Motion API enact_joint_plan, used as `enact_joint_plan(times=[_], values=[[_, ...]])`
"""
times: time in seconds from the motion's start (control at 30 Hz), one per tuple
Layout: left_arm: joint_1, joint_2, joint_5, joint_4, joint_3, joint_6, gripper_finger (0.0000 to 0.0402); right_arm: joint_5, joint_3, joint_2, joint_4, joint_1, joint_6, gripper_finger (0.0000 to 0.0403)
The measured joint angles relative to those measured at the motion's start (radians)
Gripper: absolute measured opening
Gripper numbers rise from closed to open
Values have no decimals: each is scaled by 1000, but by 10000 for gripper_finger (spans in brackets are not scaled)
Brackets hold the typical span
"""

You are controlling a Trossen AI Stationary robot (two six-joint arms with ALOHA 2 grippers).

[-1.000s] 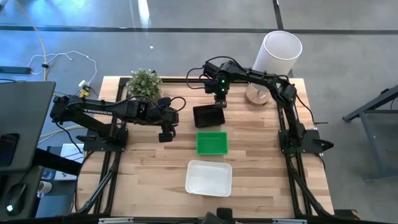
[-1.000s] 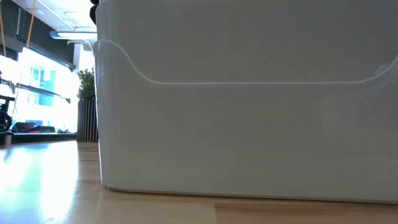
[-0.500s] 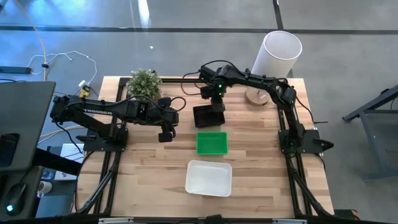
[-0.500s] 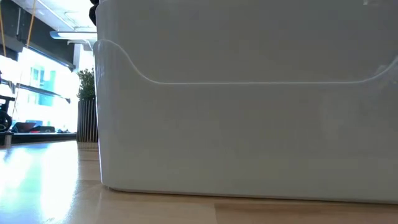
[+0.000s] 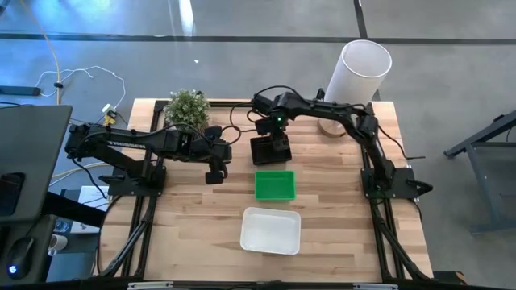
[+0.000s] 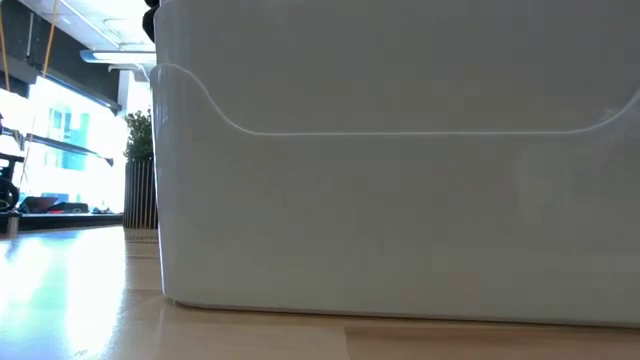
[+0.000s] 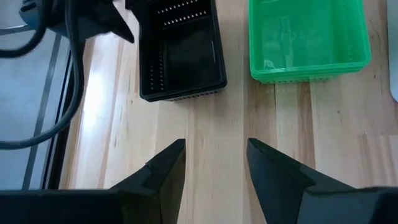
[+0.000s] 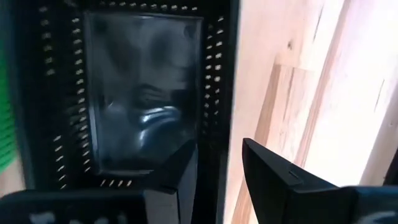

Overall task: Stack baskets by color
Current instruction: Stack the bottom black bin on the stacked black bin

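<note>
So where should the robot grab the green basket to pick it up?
Probably by one thin side wall of the green basket, coming straight down from above with one finger inside and one outside. It sits flat and open-topped on the table, and looks too wide to pinch whole. The black basket and white basket lie close by.
</note>
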Motion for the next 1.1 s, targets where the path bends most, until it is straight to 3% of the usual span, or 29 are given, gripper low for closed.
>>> enact_joint_plan(times=[0.3, 0.67, 0.87, 1.1], values=[[0, 0, 0, -6, 0, 1, 157, 58, 0, 43, -12, -3, 100, 110], [0, 0, 0, -6, 0, -2, 156, 68, 0, 44, -19, -43, 334, 51], [0, 0, 0, -6, 0, -2, 156, 68, 0, 44, -23, -64, 441, 42], [0, 0, 0, -6, 0, 1, 157, 67, 0, 44, -19, -69, 375, 42]])
